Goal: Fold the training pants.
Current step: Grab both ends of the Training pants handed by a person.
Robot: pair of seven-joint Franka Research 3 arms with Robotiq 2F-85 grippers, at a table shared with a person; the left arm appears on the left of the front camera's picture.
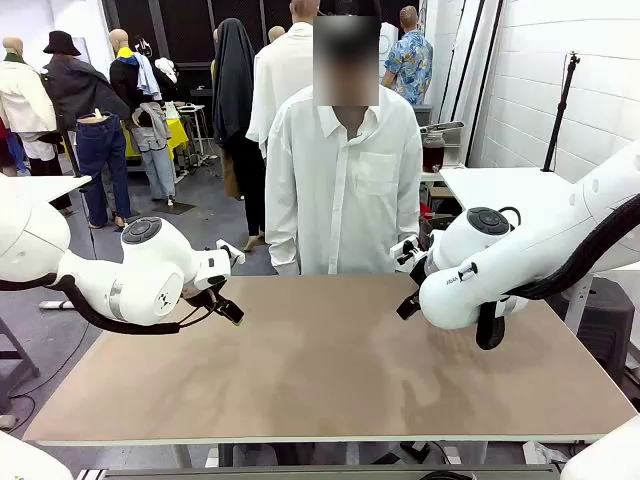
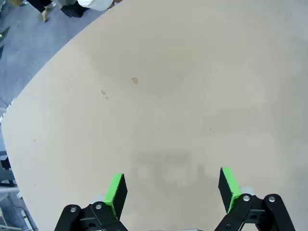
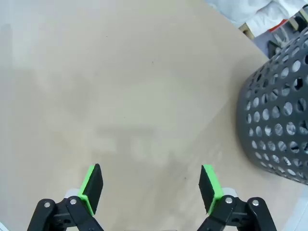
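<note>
the left gripper (image 2: 172, 179) hovers well above the table (image 1: 330, 380) with its jaws spread wide apart and nothing between them. its green pads (image 2: 115, 192) face each other across the gap, and a faint shadow lies on the light brown wood under them. a little farther along that surface sit a few small marks (image 2: 134, 81). in the front view this gripper hangs near the table's left side, tilted down towards the middle.

the right gripper (image 3: 151, 182) is likewise wide apart and empty, well above the bare tabletop with a soft shadow beneath it. off to one side of its fingers stands a dark perforated basket (image 3: 279, 110), close to the table's edge; whether it rests on the table cannot be told. in the front view the right arm (image 1: 480, 270) reaches in over the table's right side.

at the far edge, between the two arms, a person in a white button shirt (image 1: 345, 190) stands facing the table.
</note>
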